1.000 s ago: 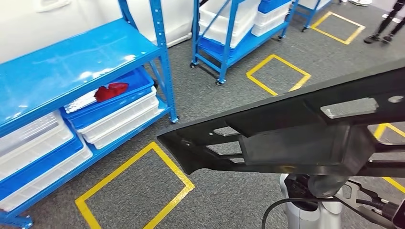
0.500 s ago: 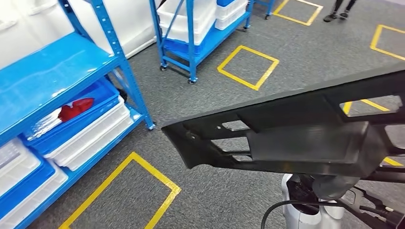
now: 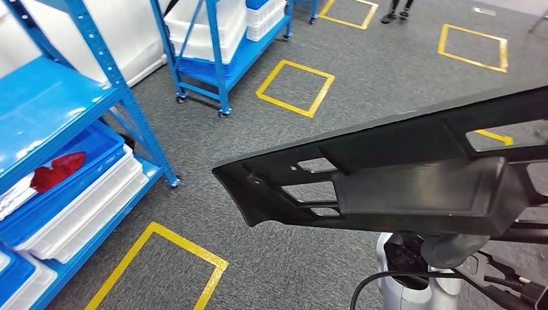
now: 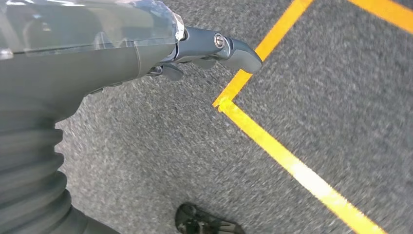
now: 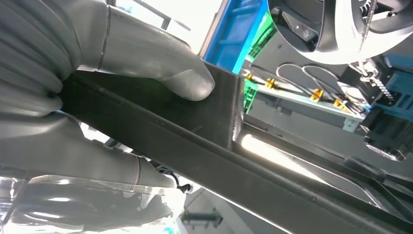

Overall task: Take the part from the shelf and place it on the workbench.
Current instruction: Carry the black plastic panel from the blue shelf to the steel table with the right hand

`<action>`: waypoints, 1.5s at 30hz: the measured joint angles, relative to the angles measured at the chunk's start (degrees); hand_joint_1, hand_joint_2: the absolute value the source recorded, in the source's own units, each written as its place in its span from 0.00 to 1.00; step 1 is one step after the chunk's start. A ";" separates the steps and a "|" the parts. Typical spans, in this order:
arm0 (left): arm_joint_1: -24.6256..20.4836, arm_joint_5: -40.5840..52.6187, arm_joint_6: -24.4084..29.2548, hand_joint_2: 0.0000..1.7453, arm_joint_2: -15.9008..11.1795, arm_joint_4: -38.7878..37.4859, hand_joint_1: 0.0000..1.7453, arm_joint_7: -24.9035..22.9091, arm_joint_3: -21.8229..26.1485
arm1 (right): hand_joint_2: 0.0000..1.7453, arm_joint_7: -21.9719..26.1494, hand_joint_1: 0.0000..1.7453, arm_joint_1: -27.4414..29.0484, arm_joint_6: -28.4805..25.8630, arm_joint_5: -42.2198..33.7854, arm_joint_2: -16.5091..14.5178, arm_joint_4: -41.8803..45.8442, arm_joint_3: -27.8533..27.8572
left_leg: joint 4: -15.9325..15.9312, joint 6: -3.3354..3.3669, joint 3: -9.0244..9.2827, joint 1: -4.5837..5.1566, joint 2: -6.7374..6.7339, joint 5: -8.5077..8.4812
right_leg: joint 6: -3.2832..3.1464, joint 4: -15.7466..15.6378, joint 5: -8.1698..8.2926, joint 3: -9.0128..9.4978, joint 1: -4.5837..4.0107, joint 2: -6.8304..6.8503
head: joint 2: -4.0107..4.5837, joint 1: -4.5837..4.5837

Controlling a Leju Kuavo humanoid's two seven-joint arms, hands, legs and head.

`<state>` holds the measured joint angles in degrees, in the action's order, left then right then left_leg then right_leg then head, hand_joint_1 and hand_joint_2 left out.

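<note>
The right hand [image 5: 122,63] is gripping the long black plastic part [image 3: 400,174] above the grey carpet [image 3: 362,84], while the left hand [image 4: 146,48] is hanging with nothing in it, fingers apart.

I see the part [image 3: 400,174] as matt black plastic — faintly textured. The shelf [image 3: 58,97] looks like glossy blue painted metal; the floor [image 3: 362,71] is rough grey carpet — yellow tape lines [image 3: 294,87] smooth.

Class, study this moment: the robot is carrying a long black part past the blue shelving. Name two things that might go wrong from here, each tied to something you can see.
1. The long black part juts far out to the robot's left, so its free end might strike the blue shelf during a turn.
2. The right hand grips the part while the left hand hangs over the floor holding nothing; carried one-handed, such a long piece may tilt or slip.
</note>
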<state>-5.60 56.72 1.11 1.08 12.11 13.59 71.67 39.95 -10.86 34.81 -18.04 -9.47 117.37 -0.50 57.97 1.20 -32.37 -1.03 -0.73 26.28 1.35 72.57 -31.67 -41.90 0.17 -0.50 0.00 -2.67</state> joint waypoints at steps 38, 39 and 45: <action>-0.10 -1.38 0.07 1.00 2.68 -0.03 0.00 -0.37 0.38 | 1.00 -1.74 1.00 -4.17 -4.21 -2.84 0.99 -1.16 -7.53 | 0.56 -0.98 1.09 0.46 -4.66 1.63 | -2.41 -13.43 6.31 6.53 -1.47 5.20 | 0.01 0.00; -0.10 -1.40 0.07 1.00 2.74 -0.03 0.00 -0.37 0.39 | 1.00 -1.75 1.00 -4.24 -4.22 -2.84 1.01 -1.17 -7.63 | 0.41 -1.26 1.24 0.49 -5.26 1.72 | -2.59 -13.60 6.18 6.51 -1.68 4.94 | 0.01 0.00; -0.26 -1.79 0.46 1.00 2.97 -0.04 0.00 -0.07 0.46 | 1.00 -1.90 1.00 -5.25 -6.22 -2.62 1.08 -1.60 -9.66 | 9.55 -2.46 -2.40 0.31 -0.60 7.17 | -3.79 -15.43 7.05 7.57 -0.78 0.62 | 0.00 -0.02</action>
<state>-5.86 54.93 1.57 4.05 12.07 13.52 72.13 38.05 -16.11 28.59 -20.65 -8.39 115.78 -10.16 67.52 -1.26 -34.76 -0.72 -1.33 33.45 -2.44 57.14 -24.62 -34.34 -0.60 0.12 0.01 -2.69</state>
